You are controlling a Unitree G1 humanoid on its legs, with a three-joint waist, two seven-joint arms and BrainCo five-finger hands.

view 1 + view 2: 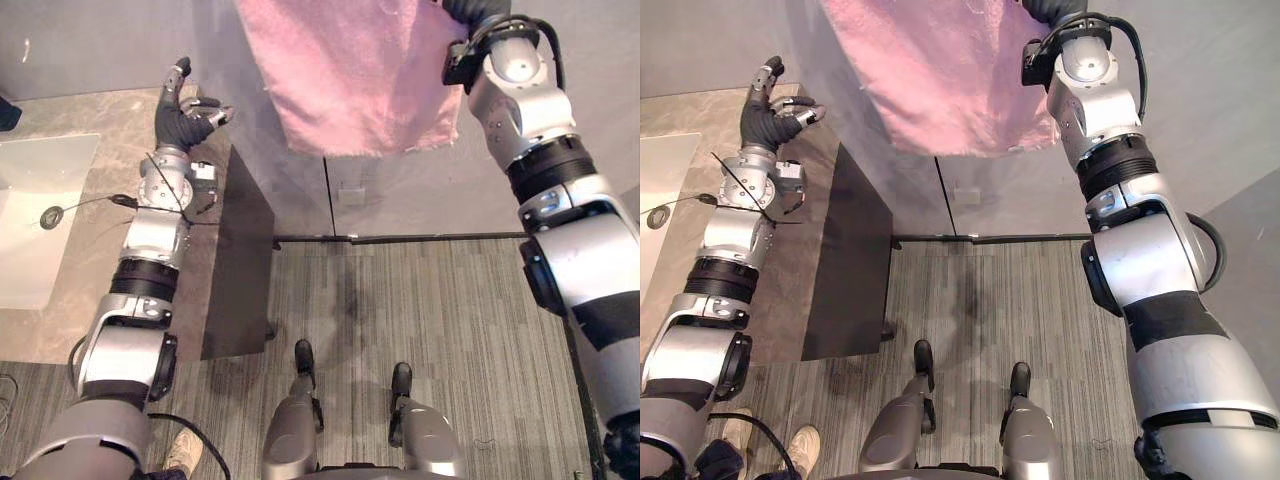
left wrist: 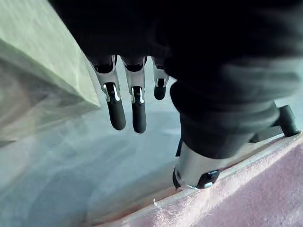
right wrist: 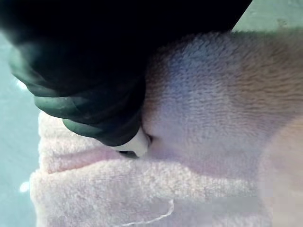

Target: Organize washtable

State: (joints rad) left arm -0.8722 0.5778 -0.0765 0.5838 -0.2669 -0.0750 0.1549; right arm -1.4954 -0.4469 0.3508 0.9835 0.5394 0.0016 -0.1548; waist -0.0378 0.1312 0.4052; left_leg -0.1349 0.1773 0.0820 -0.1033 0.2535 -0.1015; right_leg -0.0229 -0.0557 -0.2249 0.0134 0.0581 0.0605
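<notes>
One pink terry towel [image 1: 350, 70], soft and with a frayed lower edge, hangs flat in front of the grey wall [image 1: 100, 40]. The right hand [image 1: 478, 12] pinches it at its upper corner, with a fingertip pressed into a fold. The left hand [image 1: 183, 110] is raised with relaxed, spread fingers above the beige marble worktop [image 1: 90, 330]. In this worktop there is one white rectangular sink [image 1: 25, 230]. Beside it stands one dark cabinet side panel [image 1: 240, 270] on the grey striped carpet floor [image 1: 450, 330].
</notes>
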